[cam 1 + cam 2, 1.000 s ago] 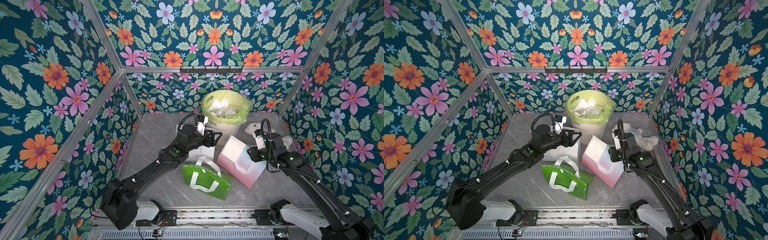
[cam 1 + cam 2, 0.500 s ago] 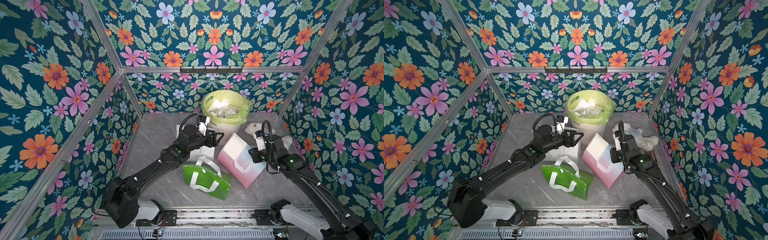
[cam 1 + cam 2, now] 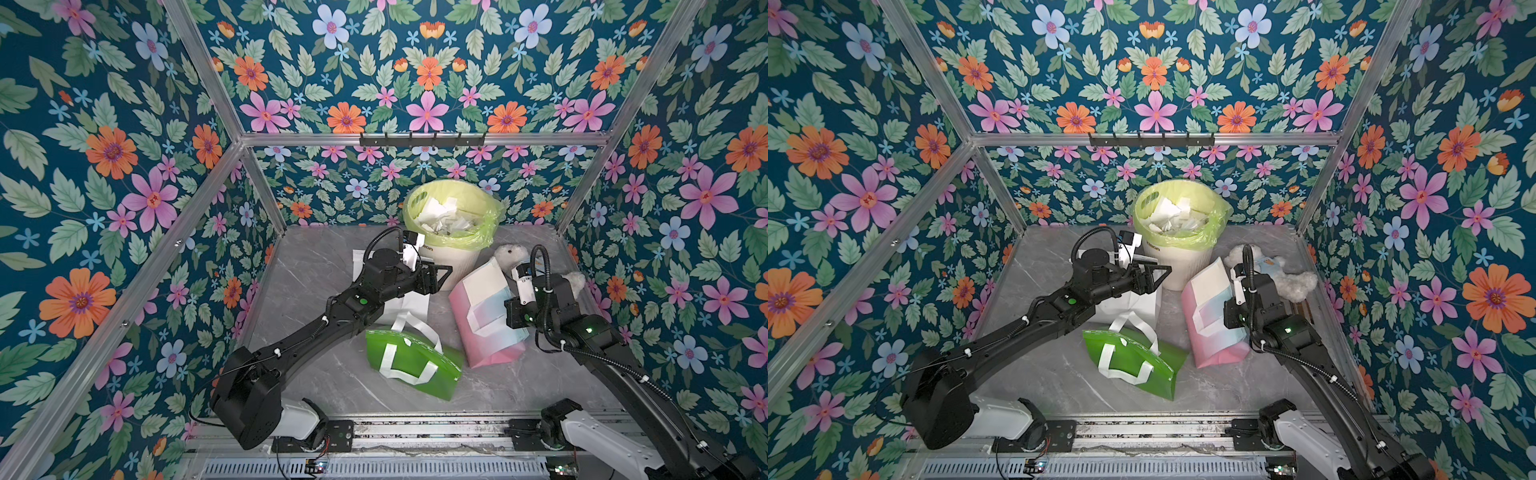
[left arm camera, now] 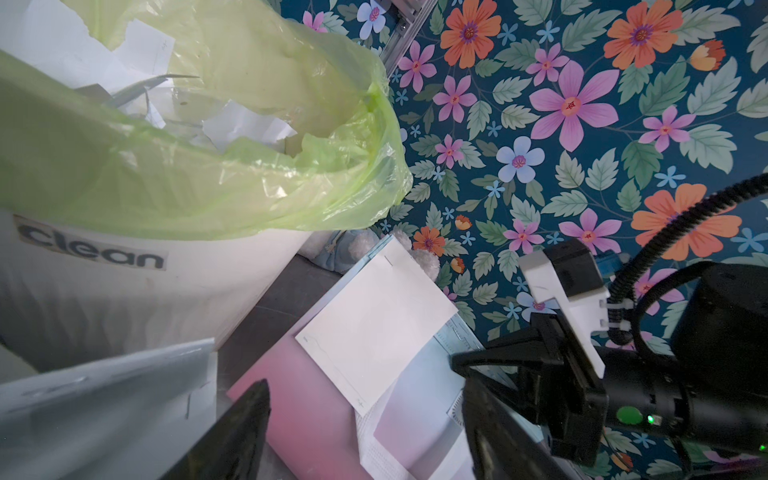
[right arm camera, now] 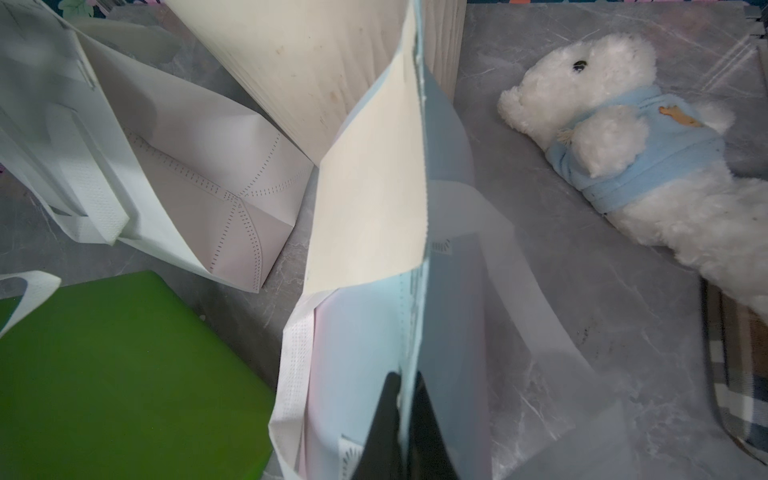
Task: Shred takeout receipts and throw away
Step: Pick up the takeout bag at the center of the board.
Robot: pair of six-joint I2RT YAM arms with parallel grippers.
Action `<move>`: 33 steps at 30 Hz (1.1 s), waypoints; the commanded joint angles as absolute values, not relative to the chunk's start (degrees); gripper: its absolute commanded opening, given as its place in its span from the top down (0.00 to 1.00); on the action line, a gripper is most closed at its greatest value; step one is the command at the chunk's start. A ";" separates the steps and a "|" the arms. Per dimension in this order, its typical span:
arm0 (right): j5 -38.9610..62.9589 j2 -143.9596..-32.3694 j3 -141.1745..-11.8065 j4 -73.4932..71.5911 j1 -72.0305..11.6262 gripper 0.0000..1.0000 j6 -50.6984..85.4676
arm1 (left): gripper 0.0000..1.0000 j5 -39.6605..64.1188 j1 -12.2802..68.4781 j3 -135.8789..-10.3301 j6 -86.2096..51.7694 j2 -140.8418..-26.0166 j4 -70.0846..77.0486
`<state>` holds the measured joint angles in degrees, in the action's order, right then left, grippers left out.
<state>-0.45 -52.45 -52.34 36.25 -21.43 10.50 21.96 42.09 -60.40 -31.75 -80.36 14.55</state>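
Note:
A white receipt (image 3: 484, 282) (image 3: 1206, 282) lies flat against the upper face of the pink bag (image 3: 486, 340) (image 4: 316, 407), which stands tilted beside the bin. In the wrist views the receipt (image 4: 374, 328) (image 5: 370, 187) shows whole, one corner bearing a small mark. My right gripper (image 5: 405, 376) is shut on the pink bag's top edge, below the receipt. My left gripper (image 3: 442, 274) (image 4: 365, 436) is open with nothing between its fingers, hovering in front of the bin and pointing at the receipt. Torn white pieces (image 3: 440, 218) lie in the bin.
The white bin (image 3: 453, 270) with its yellow-green liner (image 3: 1183, 232) stands at the back centre. A green bag (image 3: 411, 365) lies flat in front. A white bag (image 3: 1142, 303) sits under the left arm. A white plush toy (image 3: 511, 253) lies behind the right wrist.
My right gripper has shut on the pink bag's edge. The left gripper has drifted slightly toward the bag and stays open.

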 commanded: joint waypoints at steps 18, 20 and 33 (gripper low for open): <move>-3.78 -42.31 -48.74 27.68 -21.45 1.00 19.24 | 0.24 25.68 43.50 -62.28 -36.53 -84.53 21.25; -3.74 -41.00 -48.95 27.31 -21.45 1.00 20.37 | 0.23 27.04 43.73 -63.03 -36.80 -85.67 21.23; 1.67 -34.00 -47.67 20.98 -21.45 1.00 23.88 | 0.22 31.31 45.17 -66.00 -41.59 -90.92 25.87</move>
